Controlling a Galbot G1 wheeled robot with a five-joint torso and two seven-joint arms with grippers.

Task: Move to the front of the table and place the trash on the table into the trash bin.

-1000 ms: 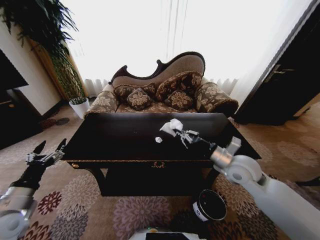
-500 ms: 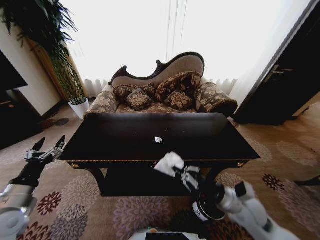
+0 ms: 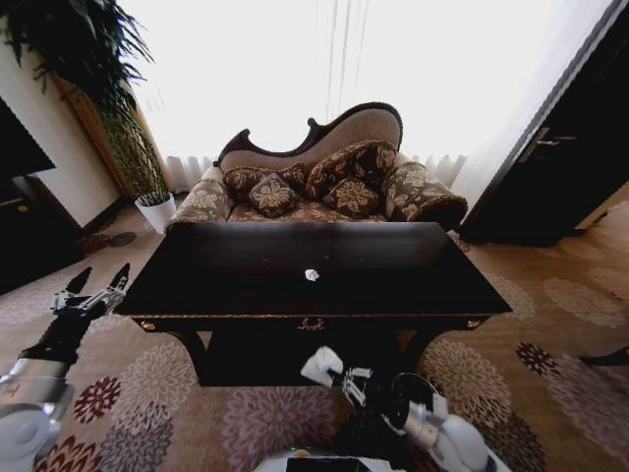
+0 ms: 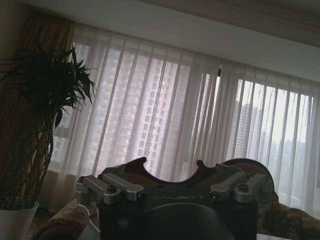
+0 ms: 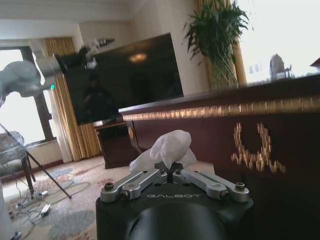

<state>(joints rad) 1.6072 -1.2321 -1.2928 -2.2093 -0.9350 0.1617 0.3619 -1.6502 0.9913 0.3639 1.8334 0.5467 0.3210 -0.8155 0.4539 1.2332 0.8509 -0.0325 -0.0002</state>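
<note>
Right gripper [image 3: 341, 377], clamped on a crumpled white paper ball [image 3: 321, 365], hangs beside the round black trash bin [image 3: 418, 393]; one small white scrap [image 3: 312, 275] remains on the dark glossy table [image 3: 246, 285]. Left gripper [image 3: 93, 287] waits open.

A formal hotel-style lounge: ornate carved sofa [image 3: 324, 172] with patterned cushions, glossy dark desk [image 3: 246, 267] with gold trim, floral carpet [image 3: 128, 393], sheer curtains [image 3: 295, 69], potted palm [image 3: 108, 98], wall television [image 5: 130, 80].

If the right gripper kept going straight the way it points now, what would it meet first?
Probably the table's front edge: the right gripper, shut on a paper ball, points at it from below. Depth is unclear.
</note>
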